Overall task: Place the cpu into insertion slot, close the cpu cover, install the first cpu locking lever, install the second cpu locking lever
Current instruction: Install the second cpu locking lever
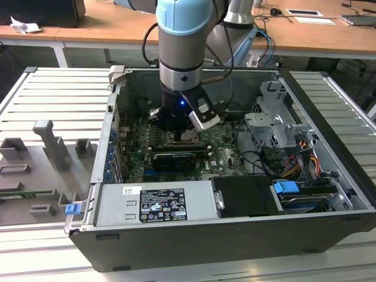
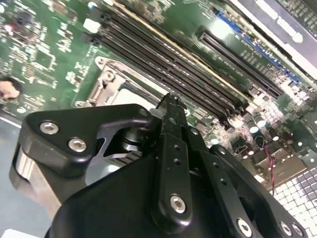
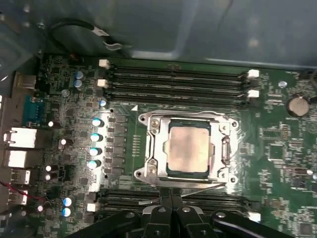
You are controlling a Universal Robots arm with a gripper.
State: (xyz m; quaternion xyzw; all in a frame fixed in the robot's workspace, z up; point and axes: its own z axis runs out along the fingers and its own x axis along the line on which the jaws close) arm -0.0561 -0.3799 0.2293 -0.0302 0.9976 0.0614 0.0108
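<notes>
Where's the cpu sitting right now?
In the first wrist view the cpu lies flat in the insertion slot, framed by the closed cpu cover, between two banks of long black memory slots. The hand is beside the socket.

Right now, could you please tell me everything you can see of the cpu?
In the first wrist view the cpu is a flat square chip with a dull silver-beige metal face. It lies level in the insertion slot, squared to its sides. The cpu cover, a thin silver frame, is down around it, and the chip's face shows through the cover's window. The gripper is beside the socket's edge, apart from the chip.
</notes>
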